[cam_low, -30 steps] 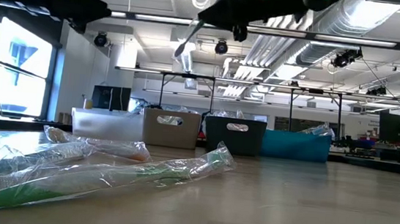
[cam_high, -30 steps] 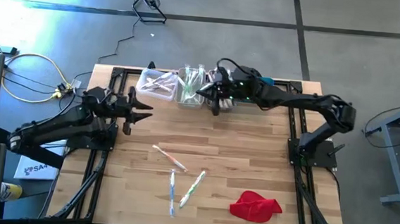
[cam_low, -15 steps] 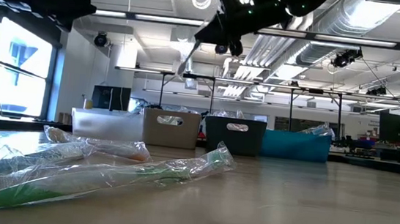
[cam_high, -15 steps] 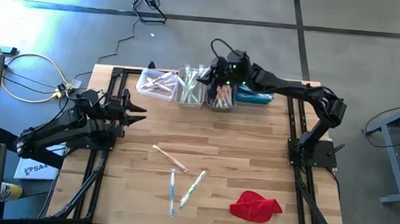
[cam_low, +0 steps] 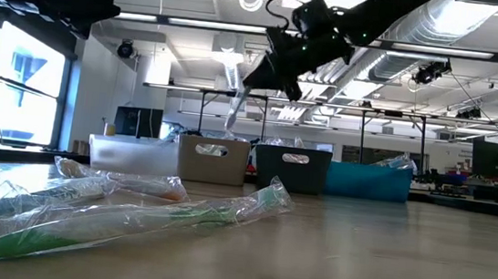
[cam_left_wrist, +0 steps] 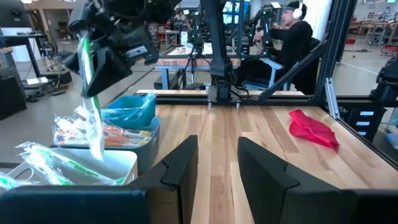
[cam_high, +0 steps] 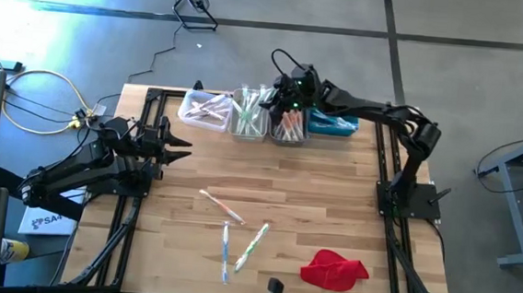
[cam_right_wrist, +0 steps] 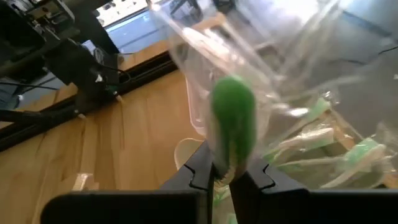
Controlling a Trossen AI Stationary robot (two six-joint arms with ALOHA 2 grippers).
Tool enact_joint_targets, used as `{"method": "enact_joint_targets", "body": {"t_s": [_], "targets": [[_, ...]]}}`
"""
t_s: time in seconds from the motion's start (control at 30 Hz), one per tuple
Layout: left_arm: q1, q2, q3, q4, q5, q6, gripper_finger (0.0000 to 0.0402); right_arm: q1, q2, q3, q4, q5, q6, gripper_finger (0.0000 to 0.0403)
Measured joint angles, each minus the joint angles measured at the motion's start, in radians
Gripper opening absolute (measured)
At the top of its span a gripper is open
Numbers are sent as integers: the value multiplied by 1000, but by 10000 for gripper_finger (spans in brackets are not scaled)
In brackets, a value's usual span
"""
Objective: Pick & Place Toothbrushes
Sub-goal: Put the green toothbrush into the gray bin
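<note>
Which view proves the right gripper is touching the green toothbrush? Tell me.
Touching. The right wrist view shows the right gripper pinching the wrapped green toothbrush between its fingers.

no legible txt, labels or nos. on the things on the table.

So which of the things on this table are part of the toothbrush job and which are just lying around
Part of the job:
- green toothbrush held in the right gripper, above the bins
- loose toothbrushes mid-table
- toothbrushes already in the bins

Just lying about:
- red cloth near the front right
- left gripper, waiting at the left edge
</note>
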Motion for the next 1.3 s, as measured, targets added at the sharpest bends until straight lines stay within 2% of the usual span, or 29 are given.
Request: {"method": "enact_joint_targets", "body": {"t_s": [0.2,0.47,1.3], "targets": [[0,0,0,1,0,-8,112,-8,80,42,-1,-59,26,25],[0,0,0,0,0,-16,112,-7,146,76,-34,-68,26,25],[0,0,1,0,0,-18,112,20,145,77,-138,-35,21,25]]}}
